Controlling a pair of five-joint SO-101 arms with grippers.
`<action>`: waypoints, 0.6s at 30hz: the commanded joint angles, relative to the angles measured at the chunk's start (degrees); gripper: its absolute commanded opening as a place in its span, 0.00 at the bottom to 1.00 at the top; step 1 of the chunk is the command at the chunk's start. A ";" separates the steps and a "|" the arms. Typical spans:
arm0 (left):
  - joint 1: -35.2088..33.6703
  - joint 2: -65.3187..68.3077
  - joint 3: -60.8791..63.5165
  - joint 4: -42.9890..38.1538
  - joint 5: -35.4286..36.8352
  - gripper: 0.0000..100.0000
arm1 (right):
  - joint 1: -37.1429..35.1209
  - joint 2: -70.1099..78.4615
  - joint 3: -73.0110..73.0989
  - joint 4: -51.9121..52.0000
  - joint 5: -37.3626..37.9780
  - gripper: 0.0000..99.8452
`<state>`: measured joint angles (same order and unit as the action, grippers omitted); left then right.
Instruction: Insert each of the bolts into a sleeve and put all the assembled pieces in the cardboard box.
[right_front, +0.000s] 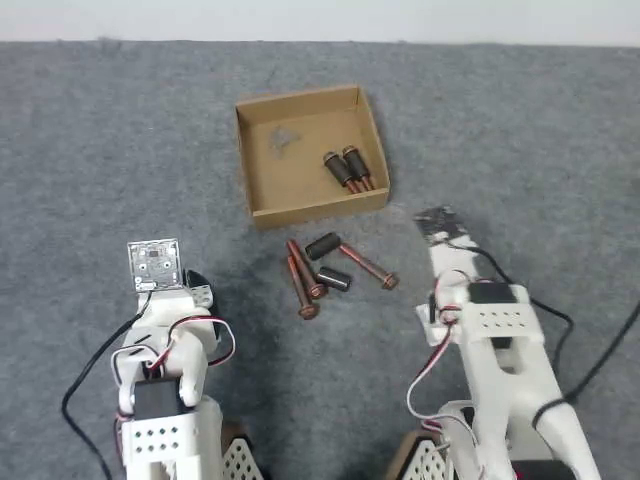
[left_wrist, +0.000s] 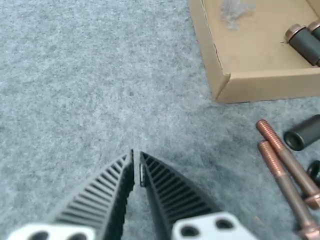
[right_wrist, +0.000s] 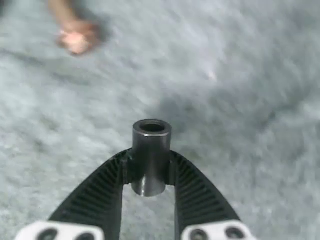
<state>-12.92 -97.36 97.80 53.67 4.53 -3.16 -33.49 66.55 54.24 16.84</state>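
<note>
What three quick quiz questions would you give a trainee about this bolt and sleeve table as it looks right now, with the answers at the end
1. True or false: the right gripper is shut on a sleeve.
2. Multiple choice: how many assembled pieces lie in the cardboard box? A one, B two, C three.
3. Short answer: how many loose bolts lie on the grey carpet outside the box?

Key: 1 true; 2 B; 3 three.
</note>
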 joint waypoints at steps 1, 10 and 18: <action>-0.18 -1.05 -0.92 0.09 -0.26 0.02 | 6.73 -2.77 -0.18 -0.13 -0.62 0.01; -0.09 -1.05 -0.92 0.18 -0.26 0.02 | 17.98 -2.77 1.85 -5.14 -1.05 0.01; 0.26 -1.05 -0.92 -1.67 -0.18 0.02 | 18.68 -2.77 2.02 -5.49 -1.05 0.01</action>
<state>-12.92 -97.36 97.80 53.67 4.44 14.59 -33.85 68.84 49.58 16.40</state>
